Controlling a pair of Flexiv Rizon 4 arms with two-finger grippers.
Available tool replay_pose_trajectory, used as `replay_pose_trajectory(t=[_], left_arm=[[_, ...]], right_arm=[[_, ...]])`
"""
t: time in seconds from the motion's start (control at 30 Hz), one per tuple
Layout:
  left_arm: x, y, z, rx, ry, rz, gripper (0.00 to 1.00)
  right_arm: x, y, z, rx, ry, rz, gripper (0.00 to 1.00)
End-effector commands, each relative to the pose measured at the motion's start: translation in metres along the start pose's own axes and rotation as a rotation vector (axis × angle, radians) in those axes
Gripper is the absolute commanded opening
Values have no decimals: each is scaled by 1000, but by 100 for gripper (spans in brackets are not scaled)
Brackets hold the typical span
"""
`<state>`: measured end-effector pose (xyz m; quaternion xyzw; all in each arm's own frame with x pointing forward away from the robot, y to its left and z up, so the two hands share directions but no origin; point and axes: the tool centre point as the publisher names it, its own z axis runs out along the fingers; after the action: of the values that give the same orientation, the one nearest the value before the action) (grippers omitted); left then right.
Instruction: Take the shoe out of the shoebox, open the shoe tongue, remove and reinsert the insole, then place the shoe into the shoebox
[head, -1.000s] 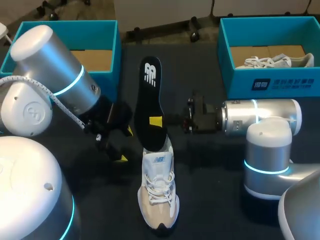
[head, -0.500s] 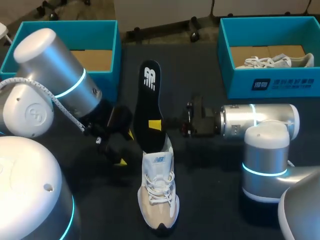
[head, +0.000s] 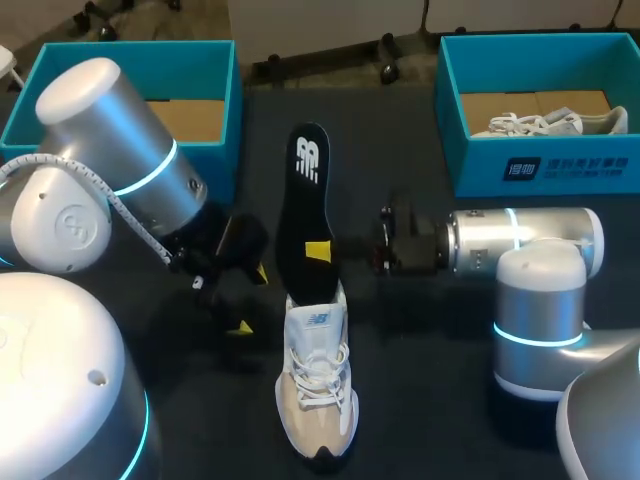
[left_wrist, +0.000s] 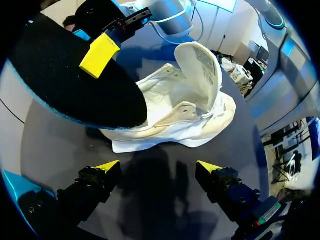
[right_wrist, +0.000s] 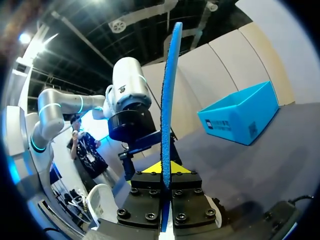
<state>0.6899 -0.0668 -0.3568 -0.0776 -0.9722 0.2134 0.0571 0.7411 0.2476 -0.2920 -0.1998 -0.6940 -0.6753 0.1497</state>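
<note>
A white and beige shoe (head: 317, 375) lies on the dark table, toe toward the front edge, its tongue (left_wrist: 200, 67) folded up. A black insole (head: 305, 205) with a blue underside stands over it, its lower end at the shoe's opening. My right gripper (head: 322, 251) is shut on the insole's edge; in the right wrist view the insole (right_wrist: 168, 95) rises edge-on from between the yellow tips (right_wrist: 165, 169). My left gripper (head: 250, 298) hangs open just left of the shoe, with nothing between its fingers (left_wrist: 159, 169); the shoe (left_wrist: 185, 117) lies ahead of it.
A blue shoebox (head: 225, 95) stands at the back left with brown paper inside. A second blue box (head: 540, 165) at the back right holds another white shoe (head: 545, 123). Bare dark table lies between the boxes and around the shoe.
The right gripper has shifted the insole slightly to the right, with its lower end kept at the shoe's opening. The left arm edged a little to the right; its gripper stays open.
</note>
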Motion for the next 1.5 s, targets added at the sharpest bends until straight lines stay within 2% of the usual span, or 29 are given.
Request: replay_pose_trajectory(t=[0.03,0.17,0.53,0.7,1.07,1.5], left_arm=[[-2,-3,4,-4,5,7,100],[-2,-6,4,-34,-4,11,100],[-2,-7,6,-35,1,16,100],[-3,-8,14,-42,-9,3,100],[-5,-15,13,-34,-72,-18,100],[-5,-17,14,-43,-75,-18,100]], right_arm=[[-2,-5,-2,2,7,5,0],[0,-14,-5,-9,19,-2,0],[0,-14,-5,-9,19,-2,0],[-6,-15,-6,-11,21,22,0],[-14,-20,-11,-14,15,79,0],[-7,-33,-15,-34,28,89,0]])
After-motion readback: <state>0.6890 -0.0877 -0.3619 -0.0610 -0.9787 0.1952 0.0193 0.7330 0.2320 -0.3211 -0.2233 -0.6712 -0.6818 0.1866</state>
